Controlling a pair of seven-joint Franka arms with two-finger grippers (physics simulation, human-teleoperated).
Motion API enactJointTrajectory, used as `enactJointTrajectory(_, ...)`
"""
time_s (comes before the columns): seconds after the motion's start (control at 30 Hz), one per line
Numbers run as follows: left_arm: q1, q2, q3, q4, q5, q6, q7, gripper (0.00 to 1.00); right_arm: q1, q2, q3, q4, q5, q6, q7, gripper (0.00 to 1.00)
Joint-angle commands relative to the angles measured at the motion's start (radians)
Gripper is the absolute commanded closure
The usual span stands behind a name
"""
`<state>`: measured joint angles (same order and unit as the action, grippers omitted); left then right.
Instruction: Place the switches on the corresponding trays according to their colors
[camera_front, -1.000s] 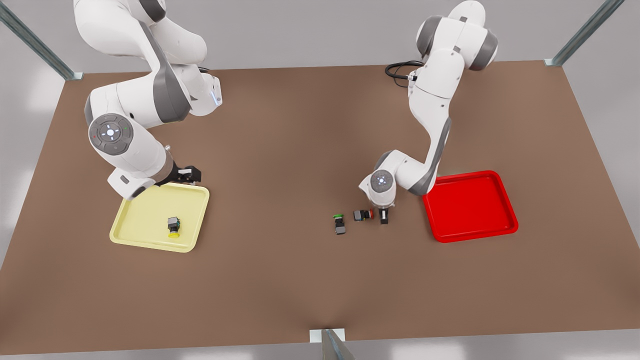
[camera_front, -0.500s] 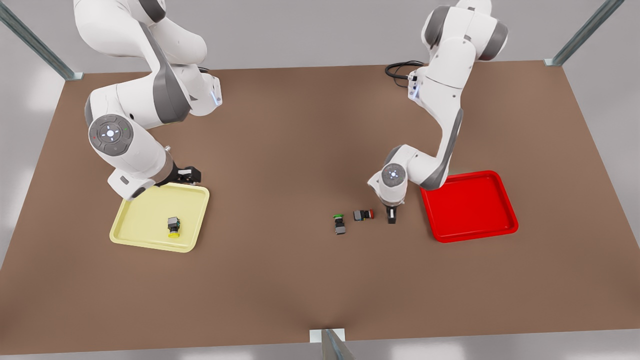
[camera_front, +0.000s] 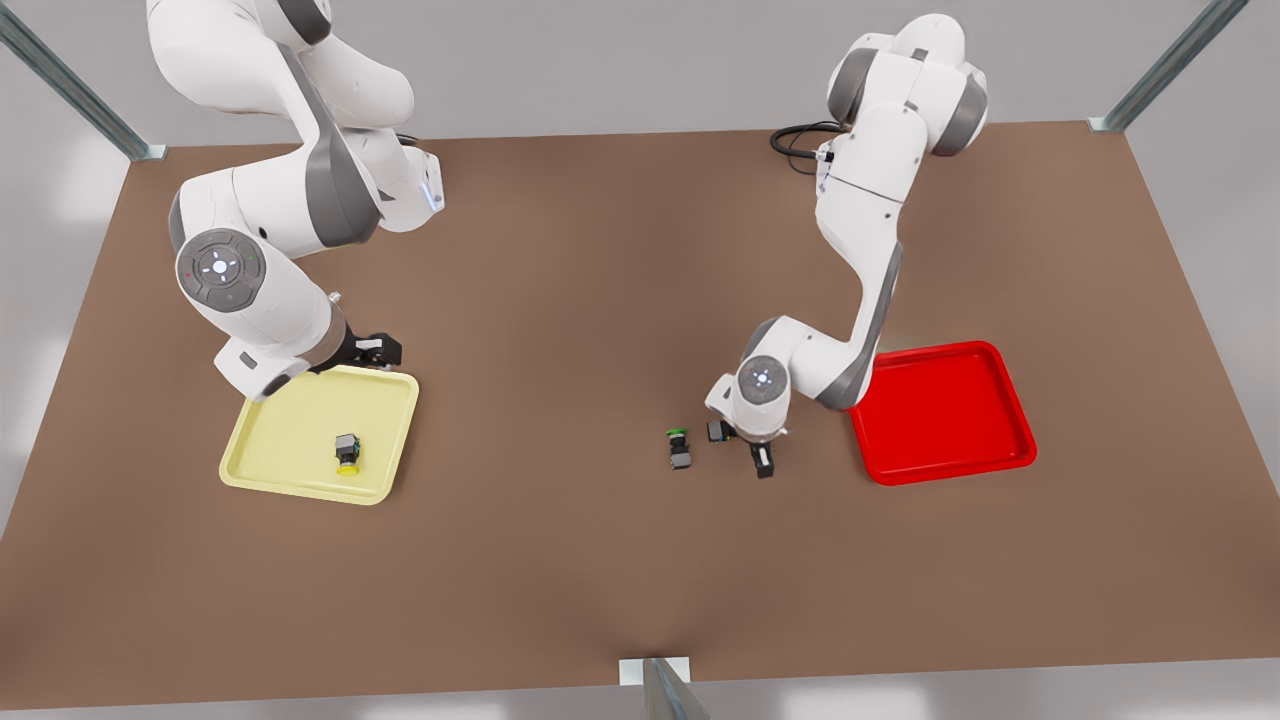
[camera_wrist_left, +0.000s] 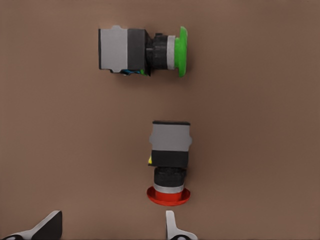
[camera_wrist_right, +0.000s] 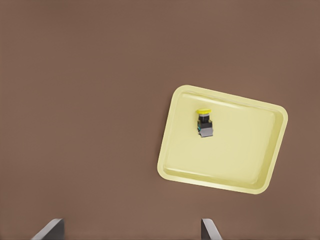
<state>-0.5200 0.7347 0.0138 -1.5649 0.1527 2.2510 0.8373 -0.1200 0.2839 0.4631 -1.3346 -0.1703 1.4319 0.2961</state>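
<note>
Yellow switch (camera_front: 347, 454) in yellow tray (camera_front: 280, 455) (on side); red tray (camera_front: 940, 412) bare.

One switch (camera_front: 347, 452) lies in the tray (camera_front: 290, 440) at the front view's left. Two more switches (camera_front: 679, 449) (camera_front: 717, 431) lie side by side on the table (camera_front: 560, 300), just left of the other tray (camera_front: 940, 410).

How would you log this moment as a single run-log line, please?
left gripper: open, by red switch on table | right gripper: open, waiting over yellow tray | yellow switch: placed | red tray: empty
</note>
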Motion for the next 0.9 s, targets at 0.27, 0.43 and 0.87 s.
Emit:
enactJointTrajectory(0.27, -0.092, 0.043, 0.008, 0.063, -0.025, -0.037, -0.070, 0.00, 0.000, 0.000, 0.000, 0.000, 0.000, -0.001, 0.000, 0.00)
enactJointTrajectory(0.43, -0.101, 0.057, 0.008, 0.046, -0.012, -0.011, -0.053, 0.00, 0.000, 0.000, 0.000, 0.000, 0.000, -0.001, 0.000, 0.00)
enactJointTrajectory(0.87, -0.133, 0.019, 0.011, -0.073, 0.001, 0.067, -0.076, 0.01, 0.000, 0.001, -0.001, 0.002, 0.000, 0.001, 0.000, 0.00)
